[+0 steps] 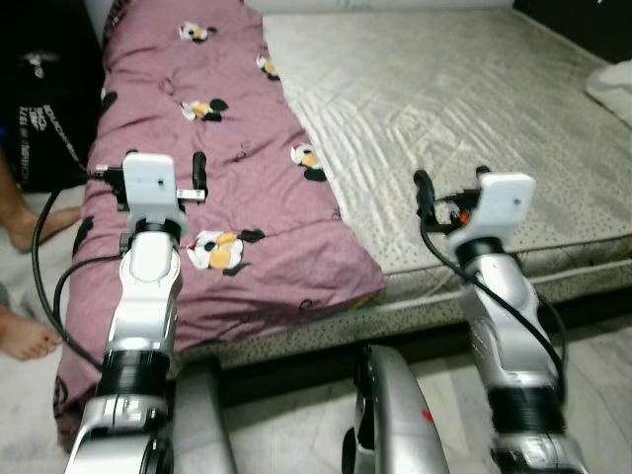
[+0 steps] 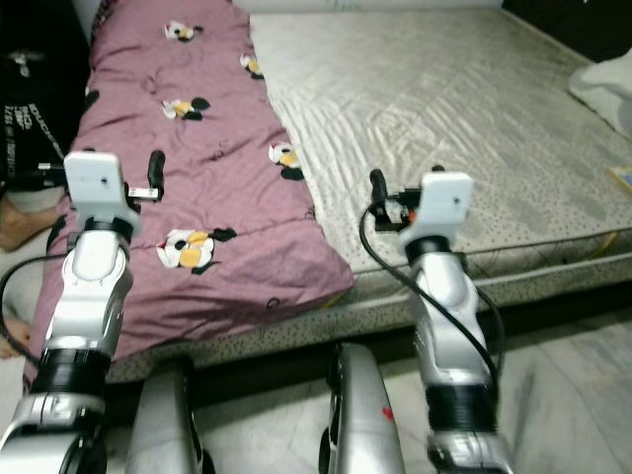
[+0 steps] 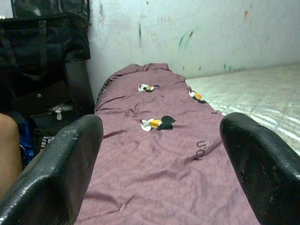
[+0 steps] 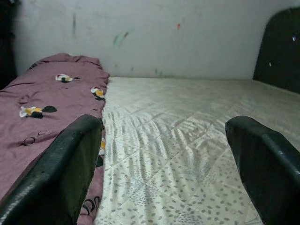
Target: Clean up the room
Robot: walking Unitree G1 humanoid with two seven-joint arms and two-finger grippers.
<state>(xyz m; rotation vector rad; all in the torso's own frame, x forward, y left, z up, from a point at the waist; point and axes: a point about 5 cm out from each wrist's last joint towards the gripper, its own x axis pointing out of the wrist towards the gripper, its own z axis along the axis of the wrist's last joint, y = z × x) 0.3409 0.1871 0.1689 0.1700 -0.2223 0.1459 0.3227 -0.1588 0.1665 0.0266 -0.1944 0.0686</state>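
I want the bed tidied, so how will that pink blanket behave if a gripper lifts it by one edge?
Probably floppy: the blanket lies creased and folded along the mattress, its end drooping over the edge. It looks thin, so likely light, sagging from the left gripper. Both grippers look open.

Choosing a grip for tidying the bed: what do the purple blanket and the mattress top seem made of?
Purple blanket: soft, thin matte woven fabric, likely cotton, judging by its loose creases and printed cartoons. Mattress: quilted fabric with a slight sheen, stitched lines and speckled print.
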